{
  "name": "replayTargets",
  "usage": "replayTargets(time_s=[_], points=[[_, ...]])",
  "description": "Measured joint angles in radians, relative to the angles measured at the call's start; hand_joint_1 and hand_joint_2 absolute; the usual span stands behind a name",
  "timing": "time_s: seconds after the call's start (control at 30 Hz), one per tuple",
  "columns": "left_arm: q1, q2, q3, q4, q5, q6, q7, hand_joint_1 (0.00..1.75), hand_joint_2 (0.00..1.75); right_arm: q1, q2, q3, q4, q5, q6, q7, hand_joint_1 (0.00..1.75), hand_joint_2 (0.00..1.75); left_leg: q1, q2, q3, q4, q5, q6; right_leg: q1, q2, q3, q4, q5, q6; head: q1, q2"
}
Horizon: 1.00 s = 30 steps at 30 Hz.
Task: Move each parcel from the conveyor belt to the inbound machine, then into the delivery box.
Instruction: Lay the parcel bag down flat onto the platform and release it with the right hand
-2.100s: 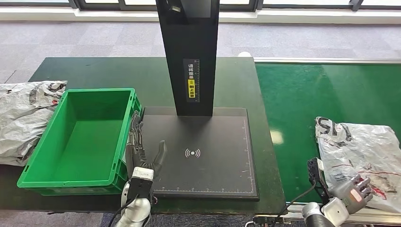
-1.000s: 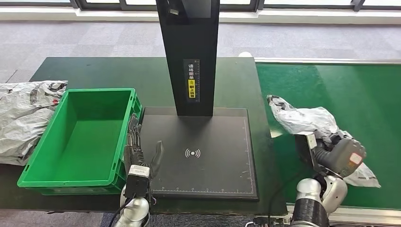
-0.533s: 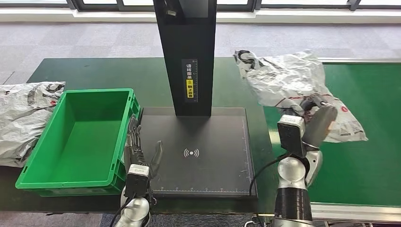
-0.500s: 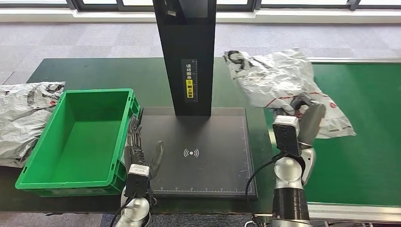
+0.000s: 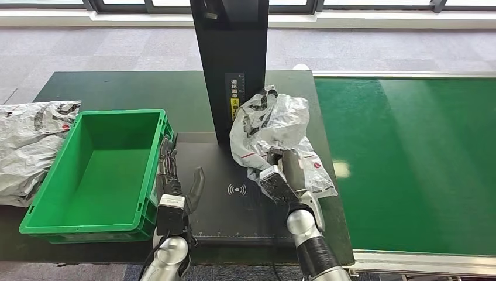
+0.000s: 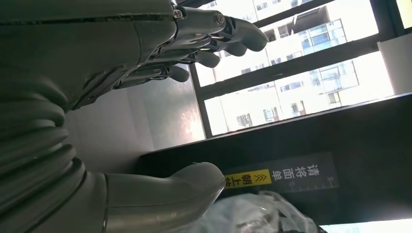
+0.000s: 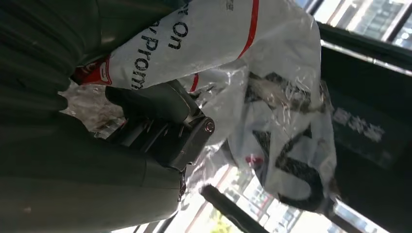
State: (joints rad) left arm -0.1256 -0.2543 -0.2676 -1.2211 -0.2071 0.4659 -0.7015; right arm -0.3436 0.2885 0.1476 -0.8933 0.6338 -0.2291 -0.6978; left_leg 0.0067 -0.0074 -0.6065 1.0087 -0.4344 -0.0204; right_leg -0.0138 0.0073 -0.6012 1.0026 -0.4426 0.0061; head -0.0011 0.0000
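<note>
My right hand (image 5: 282,174) holds a crumpled white plastic parcel (image 5: 271,132) with black and red print above the right part of the black scanner pad (image 5: 216,205) of the inbound machine, close to its black post (image 5: 234,64). In the right wrist view the fingers (image 7: 160,121) grip the parcel's film (image 7: 272,111). My left hand (image 5: 174,181) stands upright and open at the pad's left edge, beside the green delivery box (image 5: 99,170), which is empty. In the left wrist view its fingers (image 6: 214,39) are spread with nothing between them.
The green conveyor belt (image 5: 409,164) runs along the right side. Another grey-white parcel (image 5: 29,146) lies on the dark table left of the green box. The machine's post carries a yellow label (image 5: 236,105).
My right hand lifted the parcel off the conveyor belt and carried it left to above the scanner pad. The left hand stayed where it was.
</note>
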Motion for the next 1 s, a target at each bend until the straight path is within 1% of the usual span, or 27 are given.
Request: replayTargets(time_s=[0.17,0.3,0.37,0.4,0.5,0.53,0.57,0.63,0.7,1.0], points=[[-0.023,0.0,-0.023,0.023,0.019,0.007,0.0,0.0,1.75,-0.044,0.002,0.04,0.178,-0.06,0.133,-0.001,1.75,1.75,0.0,0.0,0.0,0.0,0.0,0.0,0.0,0.0,0.0,0.0,0.0,0.0,0.0,0.0],[-0.032,0.001,-0.029,0.036,0.019,0.008,0.0,0.0,1.75,-0.062,0.002,0.053,0.25,-0.071,0.158,-0.001,1.75,1.75,0.0,0.0,0.0,0.0,0.0,0.0,0.0,0.0,0.0,0.0,0.0,0.0,0.0,0.0],[-0.035,0.001,-0.032,0.04,0.023,0.009,0.0,0.0,1.75,-0.069,0.002,0.057,0.274,-0.082,0.186,-0.001,1.75,1.75,0.0,0.0,0.0,0.0,0.0,0.0,0.0,0.0,0.0,0.0,0.0,0.0,0.0,0.0],[-0.036,0.002,-0.034,0.043,0.025,0.01,0.0,0.0,1.75,-0.072,0.002,0.058,0.285,-0.091,0.209,-0.001,1.36,1.75,0.0,0.0,0.0,0.0,0.0,0.0,0.0,0.0,0.0,0.0,0.0,0.0,0.0,0.0],[-0.04,0.004,-0.039,0.05,0.035,0.02,0.0,0.0,1.75,-0.077,0.002,0.066,0.31,-0.125,0.313,-0.002,0.05,1.75,0.0,0.0,0.0,0.0,0.0,0.0,0.0,0.0,0.0,0.0,0.0,0.0,0.0,0.0],[-0.042,0.005,-0.043,0.053,0.038,0.022,0.0,0.0,1.75,-0.077,0.002,0.071,0.313,-0.141,0.354,-0.002,0.0,1.75,0.0,0.0,0.0,0.0,0.0,0.0,0.0,0.0,0.0,0.0,0.0,0.0,0.0,0.0],[-0.044,0.007,-0.046,0.055,0.041,0.024,0.0,0.0,1.75,-0.077,0.002,0.078,0.315,-0.158,0.39,-0.002,0.0,1.75,0.0,0.0,0.0,0.0,0.0,0.0,0.0,0.0,0.0,0.0,0.0,0.0,0.0,0.0],[-0.048,0.009,-0.05,0.06,0.046,0.025,0.0,0.0,1.75,-0.075,0.002,0.098,0.314,-0.196,0.436,-0.002,0.0,0.87,0.0,0.0,0.0,0.0,0.0,0.0,0.0,0.0,0.0,0.0,0.0,0.0,0.0,0.0],[-0.052,0.012,-0.054,0.065,0.052,0.026,0.0,0.0,1.75,-0.072,0.0,0.119,0.306,-0.226,0.443,-0.003,0.0,0.0,0.0,0.0,0.0,0.0,0.0,0.0,0.0,0.0,0.0,0.0,0.0,0.0,0.0,0.0],[-0.07,0.018,-0.06,0.085,0.057,0.02,0.0,0.0,1.75,-0.051,-0.029,0.192,0.226,-0.308,0.421,-0.003,0.0,0.0,0.0,0.0,0.0,0.0,0.0,0.0,0.0,0.0,0.0,-0.001,0.0,0.0,0.0,0.0]])
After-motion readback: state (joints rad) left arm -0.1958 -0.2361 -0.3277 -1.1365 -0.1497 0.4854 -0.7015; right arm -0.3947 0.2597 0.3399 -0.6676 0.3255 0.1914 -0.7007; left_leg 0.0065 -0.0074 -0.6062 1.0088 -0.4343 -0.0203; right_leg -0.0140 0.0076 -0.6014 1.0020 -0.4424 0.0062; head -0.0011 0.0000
